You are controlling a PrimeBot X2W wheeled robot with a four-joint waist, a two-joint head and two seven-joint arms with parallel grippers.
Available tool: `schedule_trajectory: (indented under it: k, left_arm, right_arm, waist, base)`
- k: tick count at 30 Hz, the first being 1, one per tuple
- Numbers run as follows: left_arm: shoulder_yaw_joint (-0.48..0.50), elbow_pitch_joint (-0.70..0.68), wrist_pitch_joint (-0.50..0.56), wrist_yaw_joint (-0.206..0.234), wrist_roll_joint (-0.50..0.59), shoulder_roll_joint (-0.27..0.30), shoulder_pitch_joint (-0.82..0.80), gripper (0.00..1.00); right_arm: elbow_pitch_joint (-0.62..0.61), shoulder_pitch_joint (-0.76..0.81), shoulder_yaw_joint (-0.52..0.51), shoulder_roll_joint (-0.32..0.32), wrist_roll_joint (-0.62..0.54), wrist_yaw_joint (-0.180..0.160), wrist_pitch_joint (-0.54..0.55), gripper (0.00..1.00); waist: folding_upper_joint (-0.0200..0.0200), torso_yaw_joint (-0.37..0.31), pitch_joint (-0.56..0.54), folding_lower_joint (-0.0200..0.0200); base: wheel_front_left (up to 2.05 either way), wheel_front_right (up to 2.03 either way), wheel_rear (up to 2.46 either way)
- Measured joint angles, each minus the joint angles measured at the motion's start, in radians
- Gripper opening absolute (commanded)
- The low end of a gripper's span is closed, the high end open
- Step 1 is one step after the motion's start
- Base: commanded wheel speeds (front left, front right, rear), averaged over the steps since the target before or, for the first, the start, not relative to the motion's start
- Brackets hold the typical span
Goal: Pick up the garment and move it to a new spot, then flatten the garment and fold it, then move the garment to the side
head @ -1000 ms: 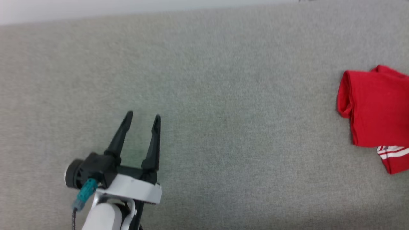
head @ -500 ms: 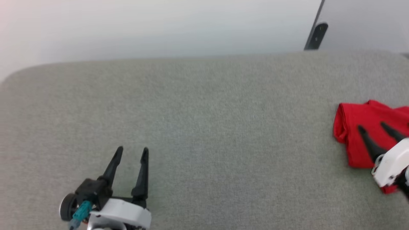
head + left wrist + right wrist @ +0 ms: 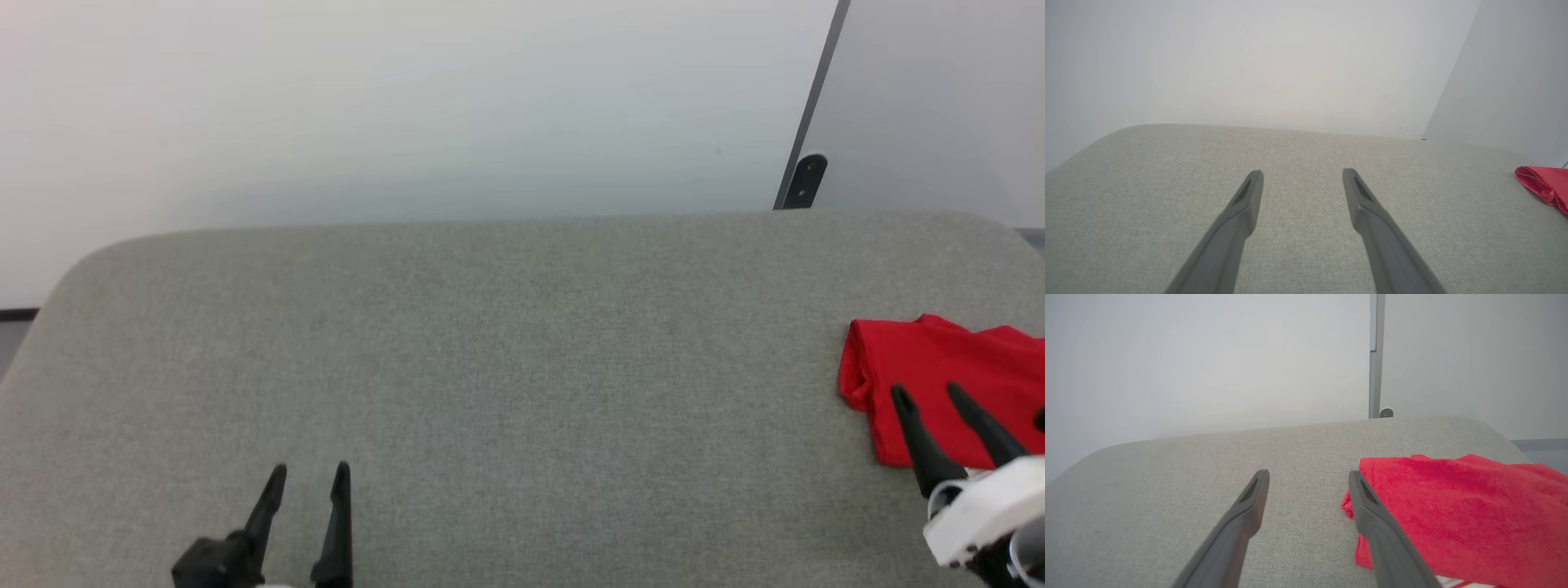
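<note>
Garment (image 3: 947,384): folded, plain red side up, lying at the robot's right end of the grey fabric-covered surface (image 3: 522,343), partly cut off by the head view's right edge. A sliver of white striped trim (image 3: 1447,582) shows at its near edge in the right wrist view.

Right gripper (image 3: 926,392): jaws spread apart, nothing between them. In the head view both fingertips overlap the garment's near left portion. In the right wrist view the folded left edge of the garment sits just behind one finger (image 3: 1372,522), and bare surface lies in the gap between the fingers. The gripper is above the cloth, not touching it.

Left gripper (image 3: 311,469): jaws spread apart, empty, over bare surface at the robot's left, well apart from the garment.

A pale wall (image 3: 408,106) stands behind the surface.
</note>
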Motion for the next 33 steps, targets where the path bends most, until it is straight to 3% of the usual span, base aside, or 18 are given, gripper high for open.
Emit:
schedule_trajectory:
  k: [16,33]
  left_arm:
    - [0.02,-0.168,0.027,0.055,-0.016,0.012,0.178,1.0]
    - [0.006,-0.213,0.057,0.067,-0.023,0.019,0.184,1.0]
  right_arm:
    - [-0.256,0.24,-0.151,0.098,-0.062,0.0,0.115,1.0]
    - [-0.281,0.245,-0.156,0.109,-0.063,0.0,0.144,1.0]
  waist:
    - [0.0,-0.04,-0.024,0.0]
    - [0.0,-0.018,-0.014,0.0]
  base:
    - [0.0,0.0,0.0]
    - [0.0,0.0,0.0]
